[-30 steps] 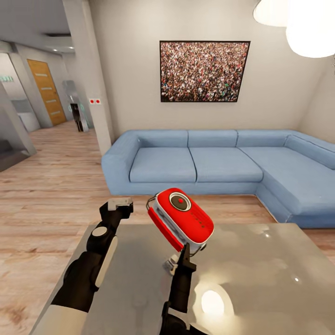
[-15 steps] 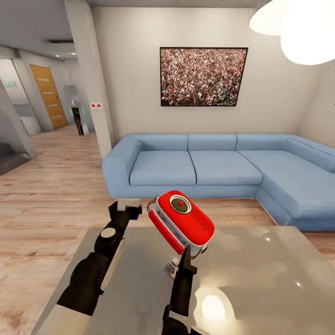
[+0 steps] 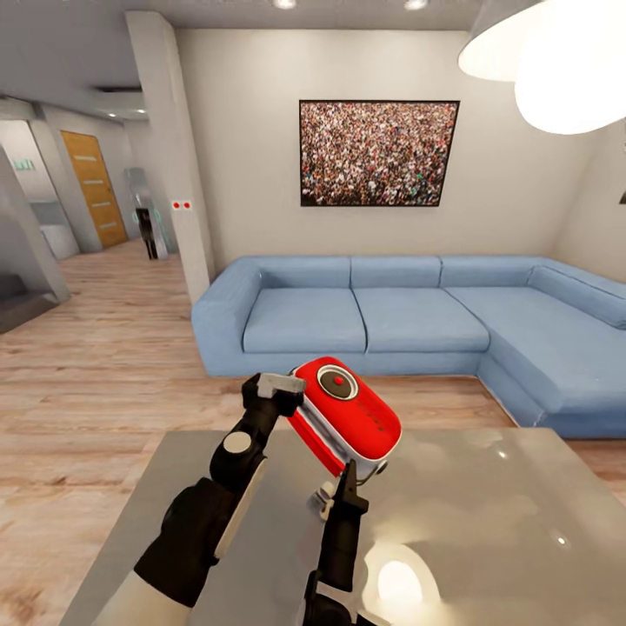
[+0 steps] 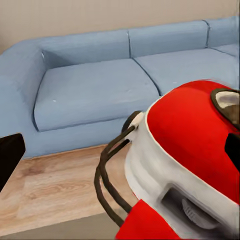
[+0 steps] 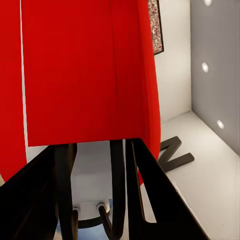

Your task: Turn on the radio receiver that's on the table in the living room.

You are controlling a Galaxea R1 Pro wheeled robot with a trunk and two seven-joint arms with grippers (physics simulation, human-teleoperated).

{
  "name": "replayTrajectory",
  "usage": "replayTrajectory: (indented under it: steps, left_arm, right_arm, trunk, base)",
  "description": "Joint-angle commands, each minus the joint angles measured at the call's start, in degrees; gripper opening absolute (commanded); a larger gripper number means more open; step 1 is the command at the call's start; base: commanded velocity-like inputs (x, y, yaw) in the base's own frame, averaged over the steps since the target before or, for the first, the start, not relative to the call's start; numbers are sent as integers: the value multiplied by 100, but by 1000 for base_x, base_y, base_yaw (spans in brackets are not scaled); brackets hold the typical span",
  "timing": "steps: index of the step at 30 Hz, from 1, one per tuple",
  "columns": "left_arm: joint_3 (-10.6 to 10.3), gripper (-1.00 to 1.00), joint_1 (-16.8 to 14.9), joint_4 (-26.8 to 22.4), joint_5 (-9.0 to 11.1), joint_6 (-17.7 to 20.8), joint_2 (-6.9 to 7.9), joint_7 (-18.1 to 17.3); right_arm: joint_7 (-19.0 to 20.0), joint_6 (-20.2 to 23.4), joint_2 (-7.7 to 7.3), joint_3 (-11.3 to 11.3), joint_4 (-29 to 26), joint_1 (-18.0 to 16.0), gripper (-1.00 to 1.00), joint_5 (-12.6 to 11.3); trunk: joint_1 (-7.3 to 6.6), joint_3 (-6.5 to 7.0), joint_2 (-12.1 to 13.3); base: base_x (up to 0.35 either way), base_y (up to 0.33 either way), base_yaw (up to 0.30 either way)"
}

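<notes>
So my right gripper [image 3: 348,476] is clamped on the radio receiver [image 3: 346,416], holding it tilted above the tabletop [image 3: 487,522], and if my left gripper [image 3: 276,384] (can't tell how open) shoves too hard it'll probably twist loose.

Red-and-white radio receiver [image 3: 346,413], blue sofa [image 3: 409,317], grey table [image 3: 487,530].

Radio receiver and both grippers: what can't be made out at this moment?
- Left gripper: head view, seen from behind, so its jaws and any contact with the radio receiver can't be judged.
- Right gripper: head view, the radio covers its fingertips; what it clamps is unclear.
- Radio's underside: hidden in head view.
- Radio's face: left wrist view, cut off by the frame edge.
- On/off state: no visible indicator.
</notes>
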Motion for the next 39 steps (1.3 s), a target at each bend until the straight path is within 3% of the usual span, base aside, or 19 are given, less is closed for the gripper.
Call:
replayTrajectory:
  steps: [1, 11, 25, 33, 39]
  left_arm:
    - [-27, 100, 0, -6, 0, 0, -11, 1]
    - [-292, 100, 0, -212, 15, 0, -105, 9]
    - [-356, 100, 0, -335, 167, 0, -116, 11]
    - [-368, 100, 0, -342, 188, 0, -116, 11]
    - [-371, 100, 0, -338, 190, 0, -116, 11]
  right_arm:
    - [0, 6, 0, 8, 1, -1, -100, 25]
    - [16, 6, 0, 16, 37, 7, -100, 25]
    - [27, 6, 0, 31, 232, 59, -100, 25]
    - [-12, 21, 0, 330, 391, 85, -100, 25]
    - [-29, 38, 0, 402, 468, 86, -100, 25]
  trunk:
    - [0, 10, 0]
    - [0, 101, 0]
    - [0, 229, 0]
    - [0, 301, 0]
    - [0, 353, 0]
  base:
    - [0, 0, 0]
    - [0, 0, 0]
    - [0, 0, 0]
    - [0, 0, 0]
    - [0, 0, 0]
